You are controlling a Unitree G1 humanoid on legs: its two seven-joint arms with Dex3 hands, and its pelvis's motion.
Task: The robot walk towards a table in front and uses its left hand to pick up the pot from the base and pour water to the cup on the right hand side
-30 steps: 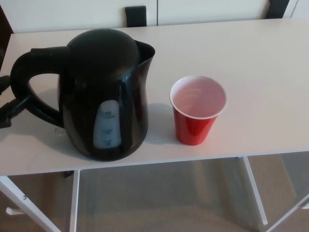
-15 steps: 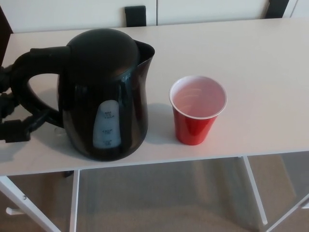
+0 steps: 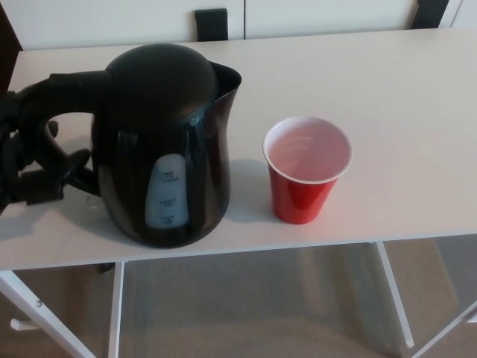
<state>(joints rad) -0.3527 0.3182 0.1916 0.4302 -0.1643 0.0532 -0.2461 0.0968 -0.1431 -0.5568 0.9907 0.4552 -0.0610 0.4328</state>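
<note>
Where the head view looks down on one smooth white table point(image 3: 417, 97), one glossy black rounded pot point(image 3: 168, 142) stands upright left of one red plastic cup point(image 3: 305, 170), while the black left hand point(image 3: 30, 160) wraps its fingers around the pot's looped handle.

white table point(image 3: 417, 89) | beige carpet floor point(image 3: 246, 306) | white wall point(image 3: 97, 19)

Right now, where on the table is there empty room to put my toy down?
The widest bare patch of the white table lies right of and behind the red plastic cup. A narrow strip runs between the cup and the black electric kettle. It is crowded at the left edge, where the black left hand is at the kettle's handle.
</note>
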